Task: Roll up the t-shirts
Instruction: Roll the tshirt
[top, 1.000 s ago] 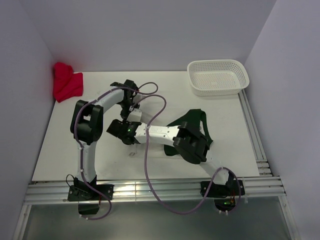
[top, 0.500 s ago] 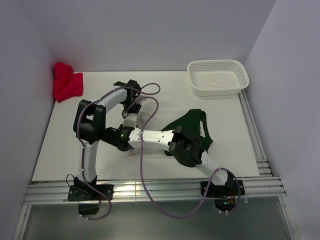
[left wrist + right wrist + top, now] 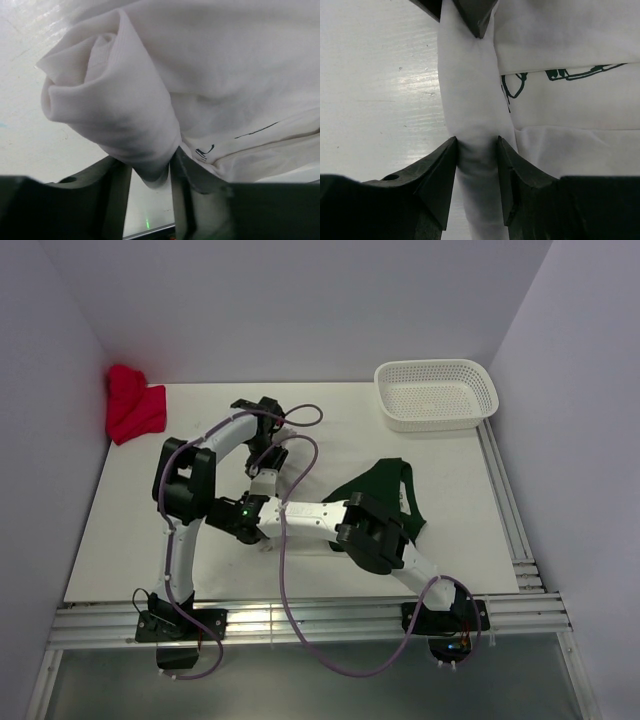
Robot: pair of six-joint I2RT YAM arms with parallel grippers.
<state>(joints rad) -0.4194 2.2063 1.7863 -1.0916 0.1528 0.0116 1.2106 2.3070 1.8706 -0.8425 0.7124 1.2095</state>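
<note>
Since a second ago the right arm has moved its wrist just a little, close to the left arm's elbow, while the left forearm has shifted only slightly. Nearest in the right wrist view, the right gripper [image 3: 476, 142] has its dark, wedge-shaped fingers open around a tight roll of the off-white t-shirt [image 3: 470, 90]. The soft matte cloth narrows to a waist between them. Beside the roll the shirt lies flat in loose layers, showing part of a dark green line graphic [image 3: 555, 75] cut off by a fold. At the far end of the same roll sit the left gripper's fingers [image 3: 475, 15]. In the left wrist view the left gripper [image 3: 150, 165] has the spiralled roll end sagging between its fingers and touching both. Whether they press it or merely flank it, I cannot tell. From above, the pale shirt is mostly hidden under the two wrists and hard to separate from the white tabletop. Purple cables [image 3: 290, 570] loop over both arms. To the right, the dark green t-shirt [image 3: 385, 480] lies crumpled and partly covered by the right arm's elbow. Farther back stand a white perforated basket [image 3: 440, 422] at the right corner and a bunched red cloth [image 3: 133, 408] against the left wall.
</note>
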